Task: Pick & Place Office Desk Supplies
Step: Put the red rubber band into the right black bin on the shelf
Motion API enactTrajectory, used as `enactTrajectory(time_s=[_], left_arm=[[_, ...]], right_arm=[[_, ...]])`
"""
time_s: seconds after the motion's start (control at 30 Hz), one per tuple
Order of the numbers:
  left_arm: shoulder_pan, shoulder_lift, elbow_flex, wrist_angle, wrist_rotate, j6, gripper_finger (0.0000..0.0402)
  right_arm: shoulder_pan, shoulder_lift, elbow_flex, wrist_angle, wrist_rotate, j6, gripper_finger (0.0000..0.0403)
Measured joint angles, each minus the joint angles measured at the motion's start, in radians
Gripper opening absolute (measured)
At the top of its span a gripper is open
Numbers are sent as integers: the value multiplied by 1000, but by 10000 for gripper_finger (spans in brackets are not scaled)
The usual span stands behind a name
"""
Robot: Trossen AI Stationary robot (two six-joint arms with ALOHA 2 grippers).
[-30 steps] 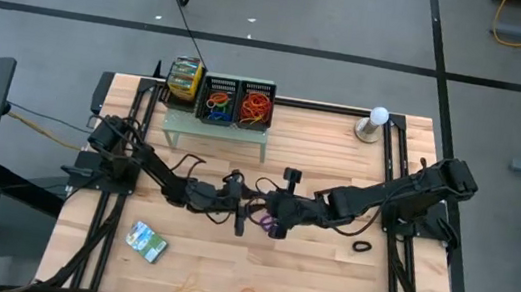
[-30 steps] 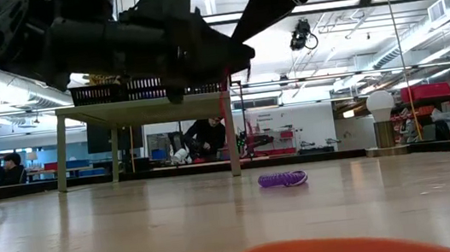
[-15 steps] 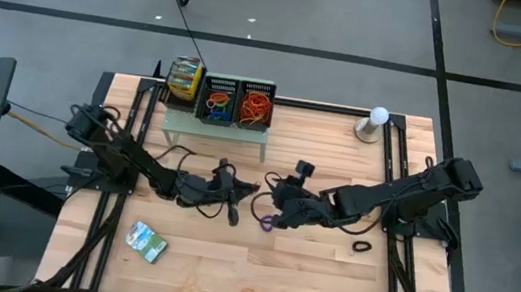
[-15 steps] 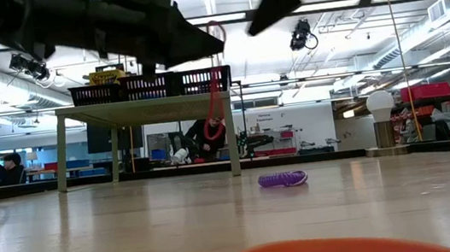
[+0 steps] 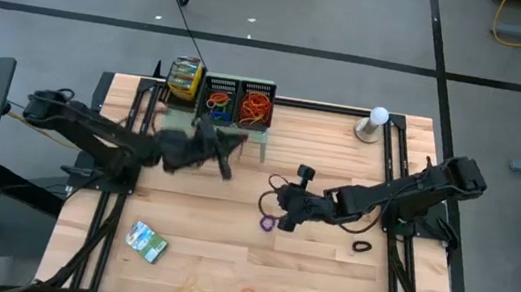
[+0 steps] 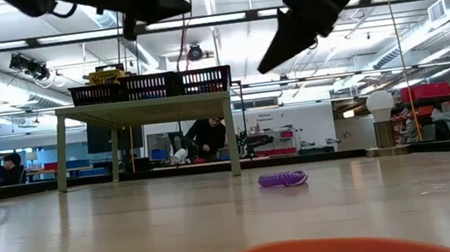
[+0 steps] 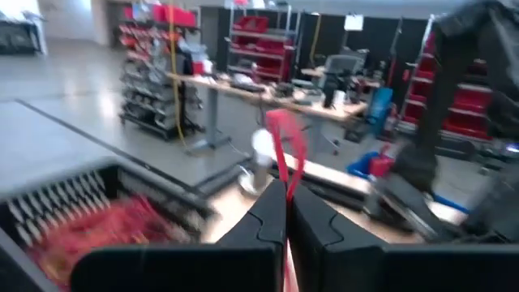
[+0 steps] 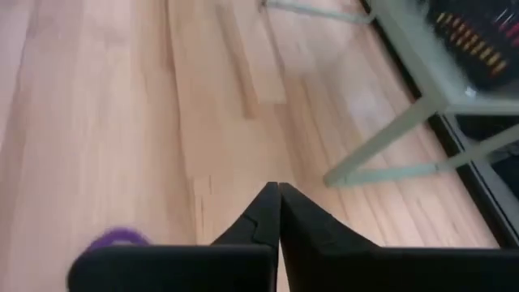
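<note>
Above the pale-green shelf (image 5: 217, 132), the left claw (image 7: 285, 212) is pinched shut on a red rubber band (image 7: 285, 154), near the black trays (image 5: 238, 103); released early, the springy loop could miss the tray of red and orange bands. Mid-tabletop, the right claw (image 8: 278, 209) hangs closed and empty, the purple band (image 5: 269, 222) lying just beside it.

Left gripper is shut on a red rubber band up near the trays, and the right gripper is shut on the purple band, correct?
Not quite. The right gripper is shut but holds nothing: the right wrist view shows the purple band lying loose on the table. The left gripper is indeed shut on the red rubber band near the trays.
</note>
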Motion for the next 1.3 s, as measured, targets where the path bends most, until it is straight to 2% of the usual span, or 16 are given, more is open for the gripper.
enactTrajectory(time_s=[0.1,0.27,0.37,0.53,0.6,0.7,0.9,1.17,1.3], left_arm=[[91,-38,64,-75,71,41,6],[246,-30,224,-256,205,75,6],[339,-5,289,-335,227,95,6],[465,48,312,-384,328,38,6],[497,79,312,-424,375,4,7],[518,125,311,-468,391,-42,15],[525,141,338,-580,411,-44,80],[525,146,532,-911,410,1,183],[525,145,616,-1025,420,14,204]], right_arm=[[-11,-8,-1,24,-11,-21,9],[-13,-8,-2,40,-17,-33,21],[-13,-8,-2,41,-17,-42,15],[-13,-8,-2,40,-17,-44,4],[-13,-8,-2,40,-17,-44,4],[-13,-8,-2,42,-17,-48,10],[-13,-7,-2,44,-25,-49,12],[-13,-7,-2,48,-36,-51,9],[-13,-7,-2,51,-36,-51,10]])
